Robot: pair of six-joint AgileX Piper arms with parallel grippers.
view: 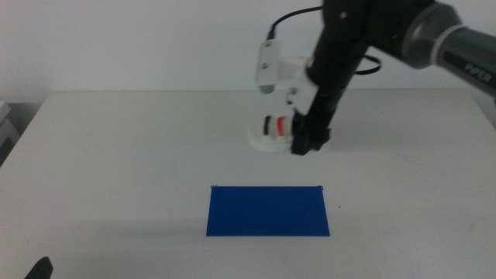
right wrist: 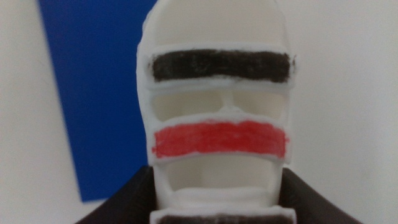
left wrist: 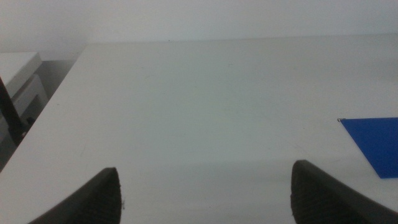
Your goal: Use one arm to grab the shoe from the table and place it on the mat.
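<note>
Right gripper (view: pixel 303 144) clamped on shoe (view: pixel 271 132), jaws flanking its sides at table (view: pixel 116 155) centre-rear. Mat (view: pixel 268 211) at 6 o'clock of shoe, well apart, bare. Open tabletop all round. Left gripper (left wrist: pixel 205 193) spread wide, parked near front-left edge.
</note>
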